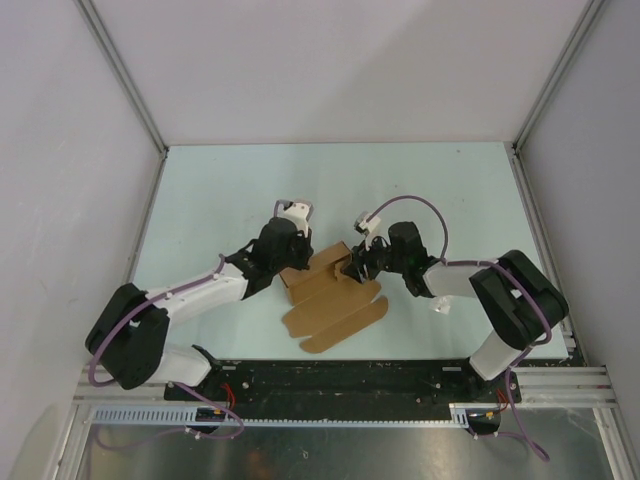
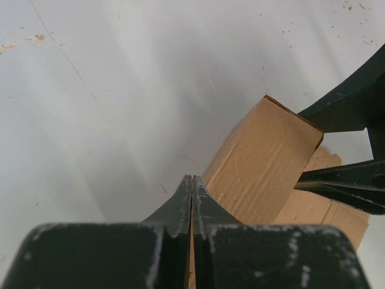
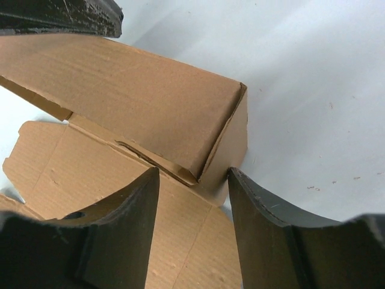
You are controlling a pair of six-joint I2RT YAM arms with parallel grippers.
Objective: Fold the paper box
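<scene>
Brown kraft paper box (image 1: 322,292) sits about mid-table (image 1: 220,190), between the two arms. It's partly folded: one raised oblong section at the back, with flat panels and rounded tabs spread out toward the arm bases. The left end effector (image 2: 191,183) is pinched fully together, tips right at the raised section's left side. The right end effector (image 3: 192,173) has its jaws apart, straddling the raised section's right end corner, one finger over the flat panel.
</scene>
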